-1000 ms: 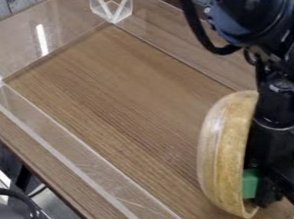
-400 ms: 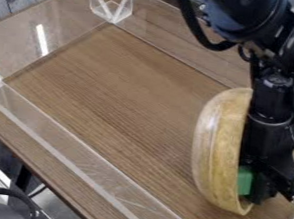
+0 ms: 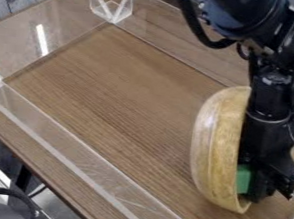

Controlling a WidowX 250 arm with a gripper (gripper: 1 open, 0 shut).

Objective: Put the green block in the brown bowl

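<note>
The brown bowl (image 3: 214, 150) is a light-tan wooden bowl at the right side of the table, tipped up so its underside faces left. My black gripper (image 3: 257, 182) reaches down into its hollow from above. The green block (image 3: 243, 181) shows as a small bright green patch at the gripper's tip, low inside the bowl. The gripper is shut on the green block. Most of the block and the fingertips are hidden behind the bowl's rim and the gripper body.
Clear acrylic walls (image 3: 52, 135) fence the wooden tabletop (image 3: 112, 87) on the left and front. A small clear bracket (image 3: 110, 4) stands at the back left. The arm with its cables (image 3: 241, 22) fills the upper right.
The gripper and the block have shifted slightly left and up, and the bowl has moved with them.
</note>
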